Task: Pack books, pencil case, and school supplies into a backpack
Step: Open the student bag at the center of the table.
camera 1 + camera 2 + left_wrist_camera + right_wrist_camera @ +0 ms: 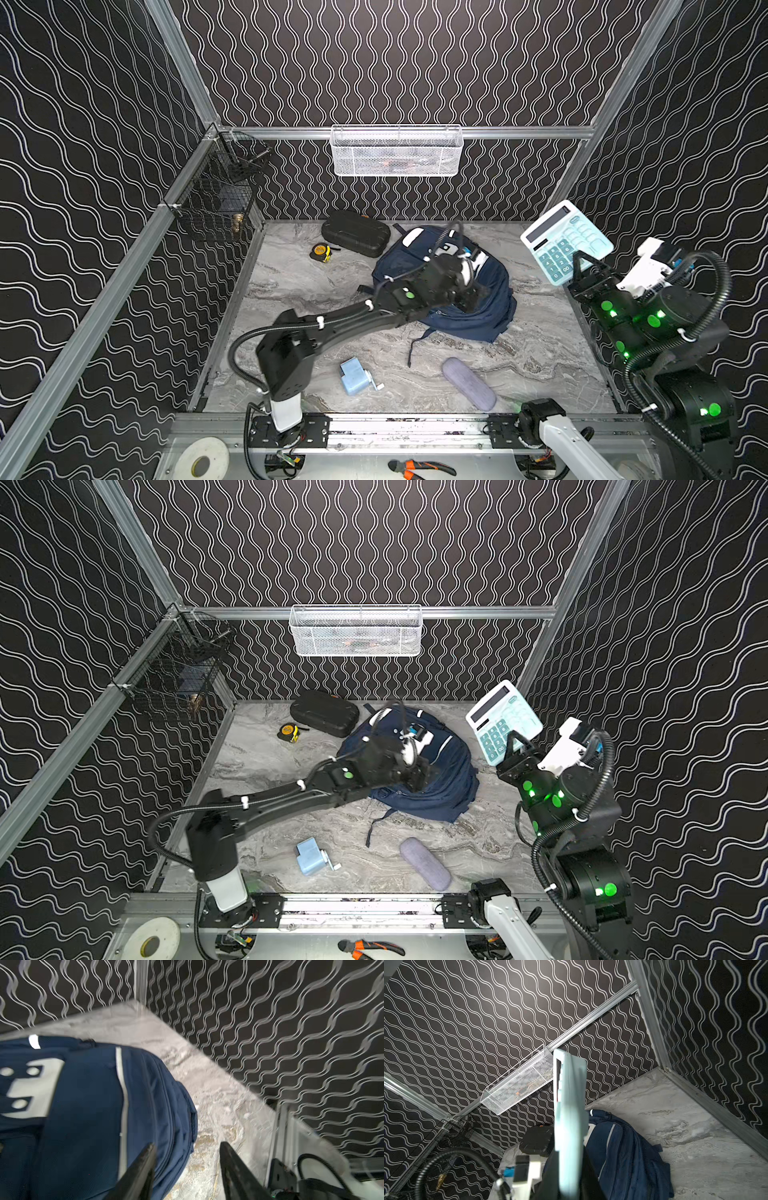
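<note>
The navy backpack (469, 320) lies flat on the marble-patterned table (291, 282), toward the back and a little right of the middle. Its white patch and thin white stripes face up, and a strap trails toward the front edge. The left arm reaches out over it. In the left wrist view the left pincer (188, 1144) stands partly open with nothing between its fingers. One finger is over the blue fabric near the zip seams and the other over bare table just beside the bag; whether either finger touches cannot be told. The right pincer (586, 266) is clamped on the near edge of the pale mint calculator (565, 237) and holds it in the air near the right wall, tilted, with its keys and display facing up in both top views. The right wrist view shows the calculator edge-on between the fingers. The light-blue pencil sharpener (355, 376) sits on the table near the front, beside the left arm's base. The grey-lavender pencil case (468, 384) lies at a slant right of it, in front of the backpack and apart from it. A black ribbed hard case (355, 232) and a yellow tape measure (321, 252) lie by the back wall, left of the backpack.
</note>
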Controlling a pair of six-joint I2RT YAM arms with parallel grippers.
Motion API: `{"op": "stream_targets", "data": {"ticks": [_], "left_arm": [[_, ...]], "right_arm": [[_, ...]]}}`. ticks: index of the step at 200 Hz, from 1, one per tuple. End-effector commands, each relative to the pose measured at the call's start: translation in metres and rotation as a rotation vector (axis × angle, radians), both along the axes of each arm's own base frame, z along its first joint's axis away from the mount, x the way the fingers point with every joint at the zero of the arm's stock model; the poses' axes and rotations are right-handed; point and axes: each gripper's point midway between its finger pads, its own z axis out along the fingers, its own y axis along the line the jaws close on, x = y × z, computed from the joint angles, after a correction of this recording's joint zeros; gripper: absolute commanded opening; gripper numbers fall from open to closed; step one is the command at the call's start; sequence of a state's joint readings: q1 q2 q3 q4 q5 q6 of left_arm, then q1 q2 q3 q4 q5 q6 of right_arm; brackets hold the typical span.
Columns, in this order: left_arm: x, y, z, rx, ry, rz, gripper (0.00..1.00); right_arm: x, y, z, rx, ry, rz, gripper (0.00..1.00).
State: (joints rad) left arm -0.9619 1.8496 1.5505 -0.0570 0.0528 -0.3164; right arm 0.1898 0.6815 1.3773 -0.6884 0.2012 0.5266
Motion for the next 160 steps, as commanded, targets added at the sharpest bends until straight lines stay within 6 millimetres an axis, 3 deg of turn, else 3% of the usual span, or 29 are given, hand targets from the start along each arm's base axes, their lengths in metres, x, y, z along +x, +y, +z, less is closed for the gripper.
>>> {"op": "stream_targets", "data": {"ticks": [1,32,62,118,132,160], "left_arm": [[0.012,-0.001,-0.03,0.138,-0.015,0.092,0.54],[0.02,-0.01,-0.072,0.256,0.017,0.135,0.54],[0.032,-0.006,-0.094,0.32,0.016,0.195,0.54],[0.042,-0.007,-0.125,0.411,0.018,0.224,0.51],[0.044,-0.007,-0.128,0.419,0.016,0.233,0.45],[0.047,-0.006,-0.129,0.433,0.004,0.243,0.19]], "right_arm": [[-0.002,-0.008,0.005,-0.023,-0.035,-0.045,0.0],[0.004,-0.006,-0.019,-0.02,0.013,-0.039,0.0],[0.008,0.002,-0.041,0.016,0.06,-0.003,0.0],[0.009,0.005,-0.049,-0.004,0.07,0.018,0.0],[0.008,0.004,-0.048,-0.012,0.066,0.014,0.0],[0.007,0.004,-0.05,-0.025,0.071,0.015,0.0]]}}
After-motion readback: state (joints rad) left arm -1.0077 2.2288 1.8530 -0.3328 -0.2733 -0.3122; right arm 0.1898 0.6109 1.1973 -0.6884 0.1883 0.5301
